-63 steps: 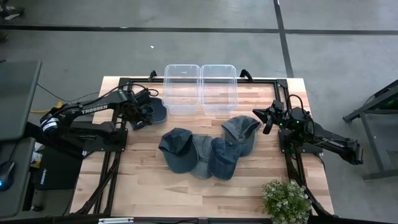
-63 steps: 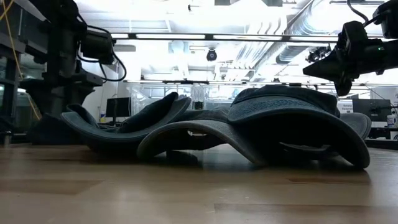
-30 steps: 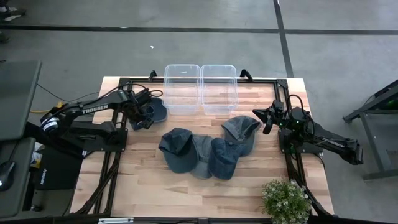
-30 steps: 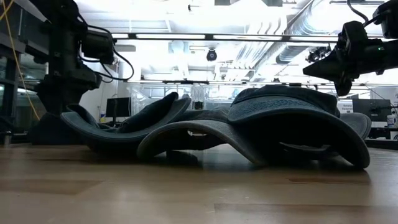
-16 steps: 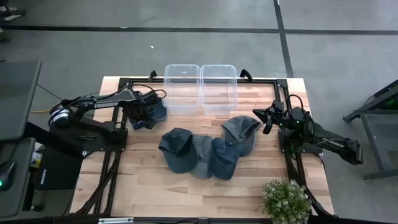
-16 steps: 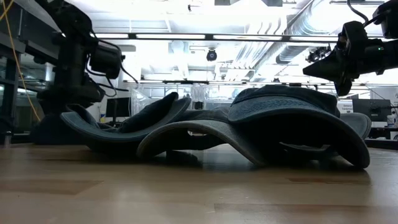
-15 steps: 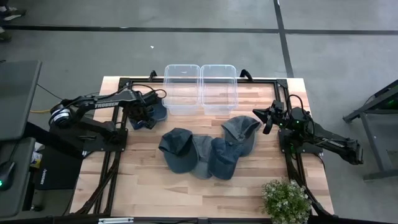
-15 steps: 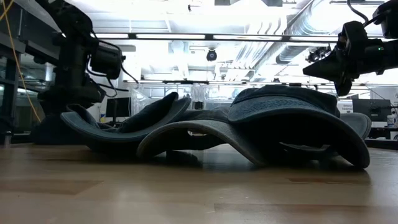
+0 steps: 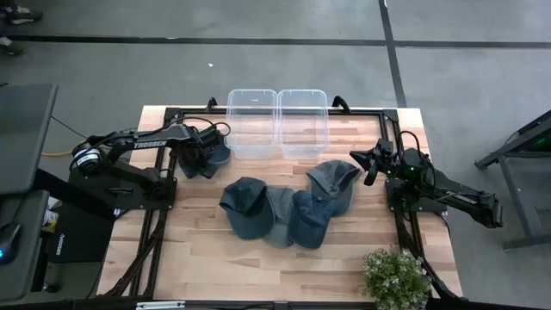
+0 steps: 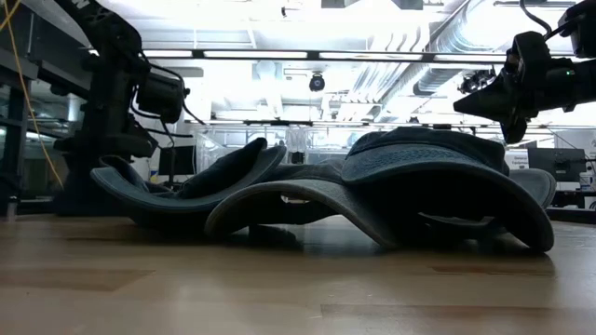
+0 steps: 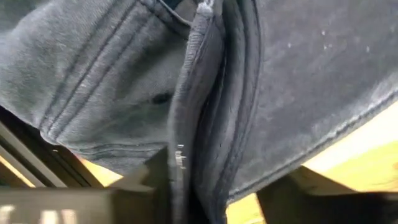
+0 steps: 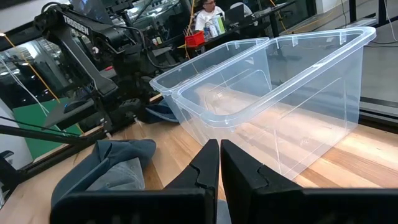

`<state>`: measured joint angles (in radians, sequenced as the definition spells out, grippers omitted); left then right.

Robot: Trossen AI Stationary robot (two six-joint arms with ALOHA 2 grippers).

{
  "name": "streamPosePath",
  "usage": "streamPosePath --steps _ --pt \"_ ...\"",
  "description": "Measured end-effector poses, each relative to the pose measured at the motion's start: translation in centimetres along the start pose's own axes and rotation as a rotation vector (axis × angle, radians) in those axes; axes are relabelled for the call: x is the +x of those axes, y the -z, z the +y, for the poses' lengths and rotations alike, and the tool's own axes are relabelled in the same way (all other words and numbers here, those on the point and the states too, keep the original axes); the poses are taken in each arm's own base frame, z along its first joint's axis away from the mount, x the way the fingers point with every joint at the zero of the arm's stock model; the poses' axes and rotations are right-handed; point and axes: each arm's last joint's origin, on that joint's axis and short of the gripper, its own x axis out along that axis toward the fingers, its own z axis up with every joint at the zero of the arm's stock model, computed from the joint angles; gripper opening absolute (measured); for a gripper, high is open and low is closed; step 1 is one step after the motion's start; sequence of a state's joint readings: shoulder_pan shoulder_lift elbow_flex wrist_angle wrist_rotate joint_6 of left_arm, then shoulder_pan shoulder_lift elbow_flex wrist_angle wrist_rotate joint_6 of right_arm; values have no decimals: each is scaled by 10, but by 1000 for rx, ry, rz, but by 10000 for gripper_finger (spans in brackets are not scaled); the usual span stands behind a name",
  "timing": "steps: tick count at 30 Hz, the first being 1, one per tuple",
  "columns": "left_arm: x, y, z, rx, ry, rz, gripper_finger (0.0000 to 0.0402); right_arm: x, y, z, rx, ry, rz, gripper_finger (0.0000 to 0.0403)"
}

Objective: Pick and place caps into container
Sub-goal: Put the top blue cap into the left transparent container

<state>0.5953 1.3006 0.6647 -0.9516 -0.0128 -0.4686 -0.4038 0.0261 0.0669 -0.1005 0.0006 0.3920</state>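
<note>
The wooden table [image 9: 207,258] carries two clear bins [image 9: 277,122] side by side at its far edge, and everything else is best placed from them. Just in front of the bins, toward the middle of the table, four denim caps [image 9: 284,211] lie in an overlapping heap, probably set there so either arm can reach them. A fifth cap [image 9: 217,155] sits just left of the left bin, under the left gripper [image 9: 200,157]. The left wrist view fills with that cap's cloth [image 11: 205,93], a fold of it running down between the two dark fingers [image 11: 155,180], so the claw appears to be pinching the cap, a sensible hold for soft fabric that must be lifted over the bin's rim. The right gripper [image 9: 372,166] hangs well to the right of the bins, above the table's right part, waiting. Its own wrist view shows its fingers [image 12: 205,165] pressed together with nothing between them, which the overhead view is too distant to show. The low view alone shows how the heaped caps [image 10: 372,195] arch up off the wood.
</note>
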Motion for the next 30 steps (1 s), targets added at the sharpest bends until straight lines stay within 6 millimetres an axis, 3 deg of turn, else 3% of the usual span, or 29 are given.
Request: streamPosePath --steps 4,6,16,30 --pt "0 1 -1 18 28 16 41 0 0 0 0 0 0 12" --pt "0 1 -1 28 40 20 16 0 0 0 0 0 1 12" --pt "-9 3 0 39 54 15 10 0 0 0 0 0 0 12" --pt "-79 15 7 62 92 -78 10 0 0 0 0 0 0 12"
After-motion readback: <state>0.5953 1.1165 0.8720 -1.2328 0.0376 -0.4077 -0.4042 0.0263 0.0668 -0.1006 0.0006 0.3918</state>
